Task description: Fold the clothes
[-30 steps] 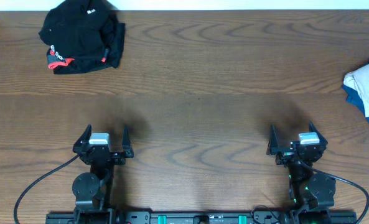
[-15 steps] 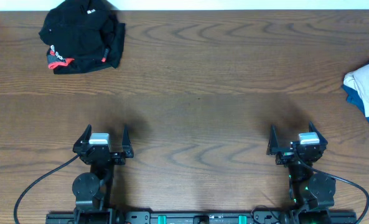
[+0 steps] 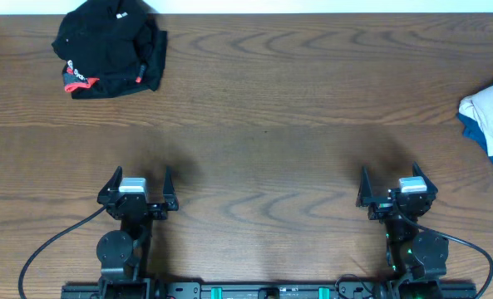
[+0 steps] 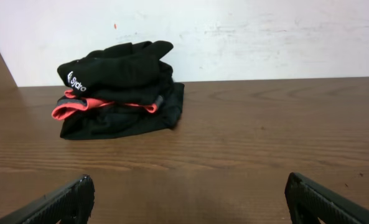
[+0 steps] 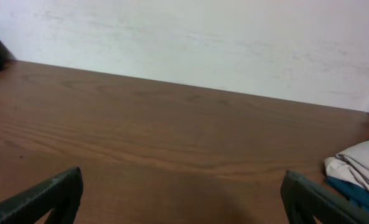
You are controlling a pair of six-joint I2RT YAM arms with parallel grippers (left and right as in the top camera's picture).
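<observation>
A pile of black clothes with coral-red trim and a small white logo lies at the far left corner of the table. It also shows in the left wrist view, stacked against the wall. My left gripper is open and empty near the front edge, far from the pile; its fingertips frame bare wood in its wrist view. My right gripper is open and empty at the front right.
A white and blue cloth bundle lies at the table's right edge and shows in the right wrist view. A white wall runs along the table's far edge. The wooden table spans the views.
</observation>
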